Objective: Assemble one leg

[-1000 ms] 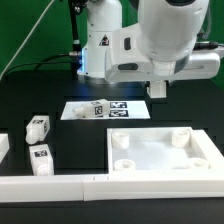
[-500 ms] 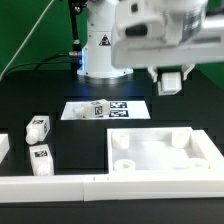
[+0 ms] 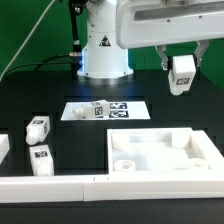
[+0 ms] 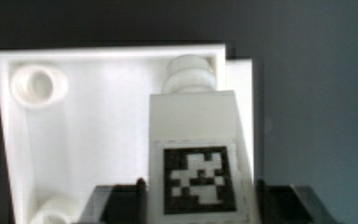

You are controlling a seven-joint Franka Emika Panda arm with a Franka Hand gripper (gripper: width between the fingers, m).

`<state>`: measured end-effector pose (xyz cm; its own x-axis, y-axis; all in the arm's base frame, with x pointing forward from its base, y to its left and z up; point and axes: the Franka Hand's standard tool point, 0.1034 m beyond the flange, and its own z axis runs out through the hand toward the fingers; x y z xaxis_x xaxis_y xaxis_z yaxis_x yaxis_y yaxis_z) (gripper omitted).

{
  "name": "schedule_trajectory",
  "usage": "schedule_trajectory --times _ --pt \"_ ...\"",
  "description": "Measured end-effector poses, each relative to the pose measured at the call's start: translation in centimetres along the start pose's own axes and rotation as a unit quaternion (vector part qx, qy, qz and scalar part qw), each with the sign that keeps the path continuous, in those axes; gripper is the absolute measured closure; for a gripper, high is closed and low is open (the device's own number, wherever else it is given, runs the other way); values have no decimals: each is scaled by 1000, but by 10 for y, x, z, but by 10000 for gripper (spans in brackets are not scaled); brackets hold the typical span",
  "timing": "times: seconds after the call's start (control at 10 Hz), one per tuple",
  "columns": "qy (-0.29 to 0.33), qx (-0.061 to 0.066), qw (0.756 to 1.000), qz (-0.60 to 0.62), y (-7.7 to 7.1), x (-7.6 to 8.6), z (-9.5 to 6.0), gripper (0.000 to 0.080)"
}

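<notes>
My gripper point(image 3: 181, 68) is shut on a leg point(image 3: 182, 76), a small white peg with a black-and-white tag. It holds the leg in the air above the far right part of the white square tabletop point(image 3: 200, 150). In the wrist view the leg point(image 4: 197, 135) stands between the dark fingers point(image 4: 123, 200), tag facing the camera, and the gripper point(image 4: 197, 202) hangs over the tabletop point(image 4: 87, 130) near a corner socket point(image 4: 190, 70).
Two more legs point(image 3: 38, 127) point(image 3: 41, 158) lie on the black table at the exterior view's left. Another small tagged part point(image 3: 97, 108) sits on the marker board point(image 3: 125, 108). A white rail point(image 3: 60, 185) runs along the front. The robot base point(image 3: 100, 50) stands behind.
The gripper has moved up and toward the exterior view's right with the leg in it. The loose legs and the tabletop have not moved.
</notes>
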<state>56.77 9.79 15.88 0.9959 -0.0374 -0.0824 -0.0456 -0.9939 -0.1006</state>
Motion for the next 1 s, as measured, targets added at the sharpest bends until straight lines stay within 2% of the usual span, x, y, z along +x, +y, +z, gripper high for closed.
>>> schedule_trajectory --times 0.1,0.3,0.5,0.8,1.0 --pt "60 -7 998 -14 -4 9 4 514" --pt "151 -12 988 -32 -5 41 1 514" --pt "217 -13 975 -38 -10 55 2 514" --pt "316 -15 948 -42 -6 55 3 514" --pt "323 -16 945 -43 -6 54 7 514"
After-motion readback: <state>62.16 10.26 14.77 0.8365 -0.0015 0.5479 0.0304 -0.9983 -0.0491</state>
